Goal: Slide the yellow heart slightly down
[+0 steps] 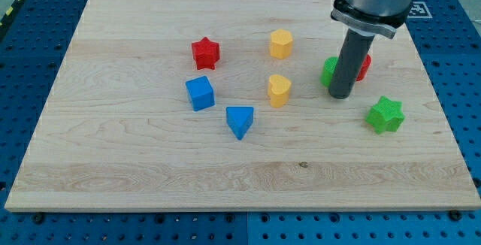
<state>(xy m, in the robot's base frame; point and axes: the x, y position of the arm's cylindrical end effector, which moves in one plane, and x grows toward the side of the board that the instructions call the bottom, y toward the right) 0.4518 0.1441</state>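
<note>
The yellow heart (pixel 279 90) lies near the board's middle. My tip (pixel 340 95) rests on the board to the heart's right, about a block's width or more away, not touching it. The rod rises from there toward the view's top right and hides part of a green block (pixel 328 72) and a red block (pixel 364 67) behind it.
A yellow hexagon-like block (pixel 281 43) sits above the heart. A blue triangular block (pixel 240 121) lies below-left of it, a blue cube (pixel 200 93) to its left, a red star (pixel 205 52) upper left. A green star (pixel 385 115) lies right of my tip. The wooden board (pixel 150 170) sits on a blue pegboard.
</note>
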